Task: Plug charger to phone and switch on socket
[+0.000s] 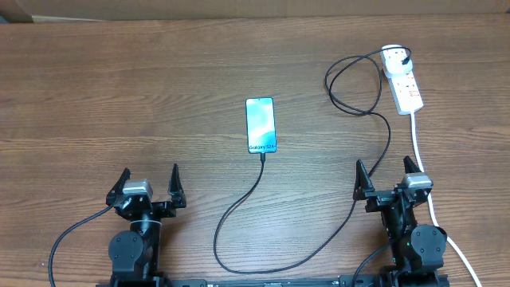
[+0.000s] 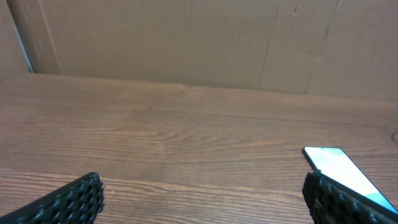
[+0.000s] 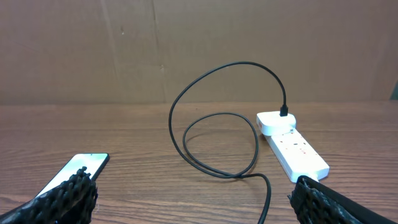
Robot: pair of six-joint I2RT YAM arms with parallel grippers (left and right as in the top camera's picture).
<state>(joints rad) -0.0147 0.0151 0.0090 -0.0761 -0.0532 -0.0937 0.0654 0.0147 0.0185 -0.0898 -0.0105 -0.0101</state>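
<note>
Sitting on the surface, phone has charger tip at its near end, socket off to its far right, left claw and right claw both gaping empty on its near side.

You see the phone lying flat, screen up and lit. The black charger meets the phone's near end, then loops right of the phone into the white socket.

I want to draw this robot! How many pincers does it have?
2. The left pincer is at the near table edge, left of the phone. The right pincer is near that edge too, beside the thick white cord. Both are open and empty.
</note>
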